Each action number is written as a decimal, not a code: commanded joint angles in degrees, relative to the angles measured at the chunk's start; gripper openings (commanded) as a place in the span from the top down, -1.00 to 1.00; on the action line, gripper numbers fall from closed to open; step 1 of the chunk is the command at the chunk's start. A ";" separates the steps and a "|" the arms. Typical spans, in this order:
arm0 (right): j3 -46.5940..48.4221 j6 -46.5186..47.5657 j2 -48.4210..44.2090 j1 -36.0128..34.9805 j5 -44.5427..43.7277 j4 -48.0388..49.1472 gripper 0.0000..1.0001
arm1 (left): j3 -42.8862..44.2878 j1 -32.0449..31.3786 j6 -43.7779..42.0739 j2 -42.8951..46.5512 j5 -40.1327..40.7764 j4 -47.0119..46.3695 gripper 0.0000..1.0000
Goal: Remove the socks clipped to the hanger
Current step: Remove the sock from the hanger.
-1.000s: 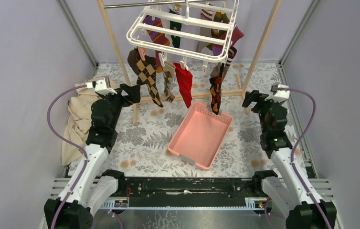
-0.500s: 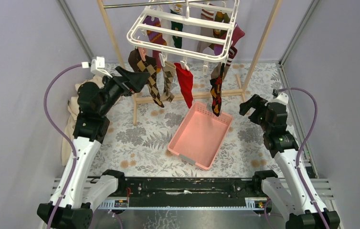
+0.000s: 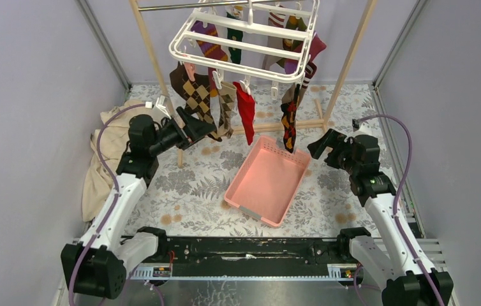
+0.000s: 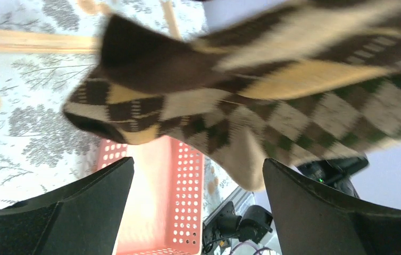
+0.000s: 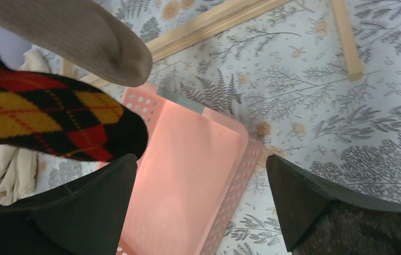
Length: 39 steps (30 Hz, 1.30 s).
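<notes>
Your pink basket sits at centre frame in the top view, showing only its own perforated walls and floor. The socks all hang clipped to the white hanger at upper centre.

Since half a second ago, your left gripper has dropped from the upper part of the brown argyle sock to its toe. Its fingers stand spread wide, and in the left wrist view the sock crosses above the gap, unpinched. Your right gripper has slid left toward the basket, also spread and holding nothing. The red-and-yellow argyle sock shows at the left of its wrist view. The basket has not shifted, but the socks near your left gripper have swung slightly.

A fern-print cloth covers the table. A beige cloth lies heaped at the left, a wooden pole frame stands behind the basket, and pale lilac walls close both sides.
</notes>
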<state>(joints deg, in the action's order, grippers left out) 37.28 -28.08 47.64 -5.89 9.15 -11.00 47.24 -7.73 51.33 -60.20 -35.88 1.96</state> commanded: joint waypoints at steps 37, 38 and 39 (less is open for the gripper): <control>16.44 10.77 8.42 -16.48 -1.33 5.19 -0.46 | 7.24 -49.84 -14.26 5.53 62.40 10.20 -0.97; 16.36 10.89 8.71 -16.64 -1.39 5.85 -0.46 | 5.76 -49.84 -13.53 5.24 59.22 7.01 -0.97; 16.26 10.93 8.90 -16.79 -1.49 6.52 -0.47 | 4.92 -49.84 -12.91 4.57 56.43 4.70 -0.98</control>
<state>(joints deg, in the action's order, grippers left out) 50.63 -18.65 55.96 -21.76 9.08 -9.56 55.61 -57.32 34.44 -55.09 26.44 18.24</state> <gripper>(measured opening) 0.734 0.987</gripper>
